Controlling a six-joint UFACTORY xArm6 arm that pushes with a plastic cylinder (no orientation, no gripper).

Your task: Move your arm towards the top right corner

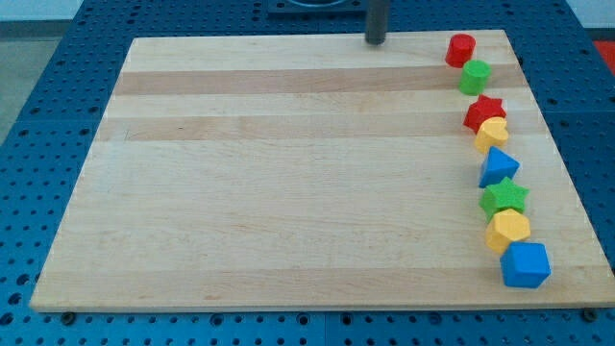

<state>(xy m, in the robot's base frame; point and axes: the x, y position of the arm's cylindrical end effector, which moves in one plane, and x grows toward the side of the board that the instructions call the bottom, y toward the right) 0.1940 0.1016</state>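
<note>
My tip [375, 42] rests on the wooden board [288, 173] at the view's top edge, a little right of centre. It touches no block. A column of blocks runs down the board's right side: a red round block [460, 49] nearest the top right corner, a green round block [475, 76], a red star [484, 111], a yellow block [492, 134], a blue triangular block [498, 166], a green star [504, 197], a yellow hexagonal block [507, 230] and a blue block [525, 264]. The red round block lies well to the right of my tip.
The board lies on a blue perforated table [58, 96] that surrounds it on all sides. The rod's upper part leaves the view at the top.
</note>
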